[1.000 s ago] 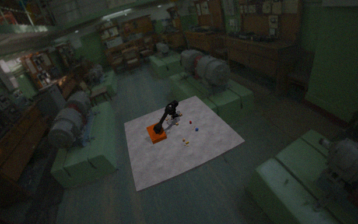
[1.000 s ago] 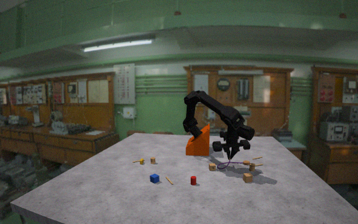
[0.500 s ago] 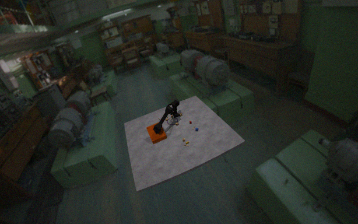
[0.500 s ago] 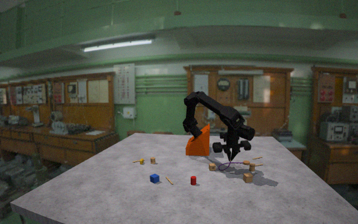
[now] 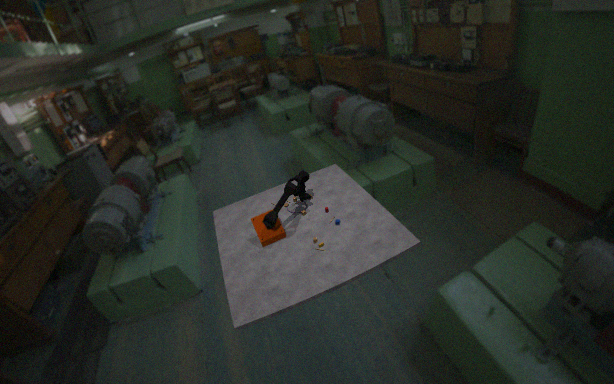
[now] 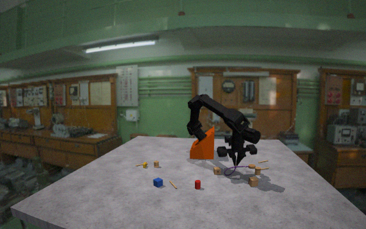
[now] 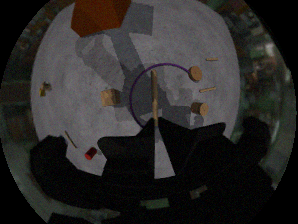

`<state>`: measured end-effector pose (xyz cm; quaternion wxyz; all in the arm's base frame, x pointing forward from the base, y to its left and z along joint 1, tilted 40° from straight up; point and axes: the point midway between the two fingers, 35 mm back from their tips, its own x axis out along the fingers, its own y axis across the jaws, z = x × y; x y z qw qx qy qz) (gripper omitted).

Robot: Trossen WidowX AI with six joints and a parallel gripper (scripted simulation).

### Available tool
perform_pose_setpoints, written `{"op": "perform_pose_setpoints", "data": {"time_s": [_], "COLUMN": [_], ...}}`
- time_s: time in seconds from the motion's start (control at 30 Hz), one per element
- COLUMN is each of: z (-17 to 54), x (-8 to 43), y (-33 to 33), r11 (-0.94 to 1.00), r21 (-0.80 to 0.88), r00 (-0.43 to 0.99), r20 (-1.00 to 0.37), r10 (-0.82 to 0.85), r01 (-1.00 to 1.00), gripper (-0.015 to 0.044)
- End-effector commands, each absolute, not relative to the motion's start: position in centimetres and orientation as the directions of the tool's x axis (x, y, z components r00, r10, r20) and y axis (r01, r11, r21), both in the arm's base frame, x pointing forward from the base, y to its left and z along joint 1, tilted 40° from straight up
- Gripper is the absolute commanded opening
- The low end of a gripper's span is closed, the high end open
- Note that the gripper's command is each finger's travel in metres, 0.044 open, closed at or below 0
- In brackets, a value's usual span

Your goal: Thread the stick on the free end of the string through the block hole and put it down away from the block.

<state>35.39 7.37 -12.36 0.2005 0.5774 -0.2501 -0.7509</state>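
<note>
My gripper is shut on the thin wooden stick, above the table. In the wrist view the stick points away from the fingertips toward the orange base; its near end is hidden. The purple string curves from under the fingers to the round wooden button. A wooden block with a small dark spot, seemingly the hole, stands beside the string, apart from the stick. Another wooden block stands nearer the exterior camera.
A wooden cylinder stands near the button, with loose sticks around. A red cylinder, loose stick, blue cube, yellow piece and wooden cylinder lie farther off.
</note>
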Motion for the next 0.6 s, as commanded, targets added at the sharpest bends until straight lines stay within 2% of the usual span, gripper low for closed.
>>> {"op": "perform_pose_setpoints", "data": {"time_s": [0.0, 0.57], "z": [-12.2, -11.9], "x": [36.0, 38.1], "y": [7.3, 6.8], "r11": [-0.793, -0.794], "r21": [0.609, 0.608], "r00": [-0.239, -0.202], "r20": [-0.769, -0.776], "r10": [-0.593, -0.597], "r01": [0.013, 0.015], "gripper": [0.0, 0.0]}}
